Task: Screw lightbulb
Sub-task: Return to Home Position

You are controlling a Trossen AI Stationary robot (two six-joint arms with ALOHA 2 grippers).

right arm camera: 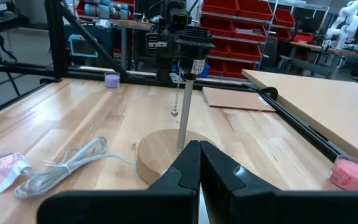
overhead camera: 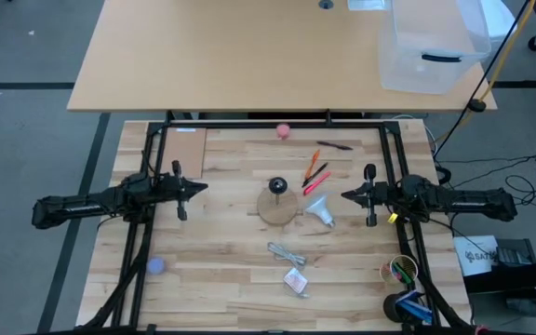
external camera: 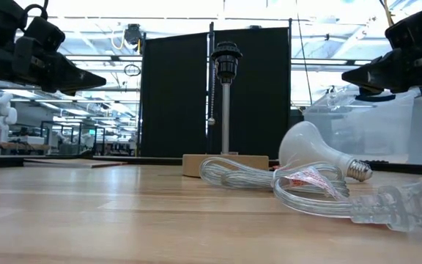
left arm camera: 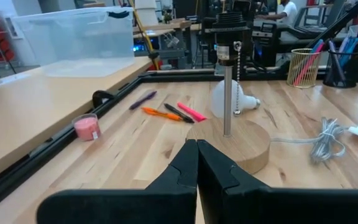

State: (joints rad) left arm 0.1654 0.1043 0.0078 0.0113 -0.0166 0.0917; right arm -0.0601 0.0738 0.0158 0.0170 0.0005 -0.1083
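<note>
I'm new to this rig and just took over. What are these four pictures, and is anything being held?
Two dark robot arms work at a wooden table. One picture looks straight down, one looks level across the tabletop, and two come from cameras on the wrists. The left gripper and right gripper are both shut and empty, either side of the lamp. Its socket is empty; the lightbulb lies on its side beside the lamp's base, near a clear cord.

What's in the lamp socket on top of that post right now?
Nothing sticks out of the socket; the lightbulb lies on its side on the table beside the wooden base. The socket's inside is hidden.
</note>
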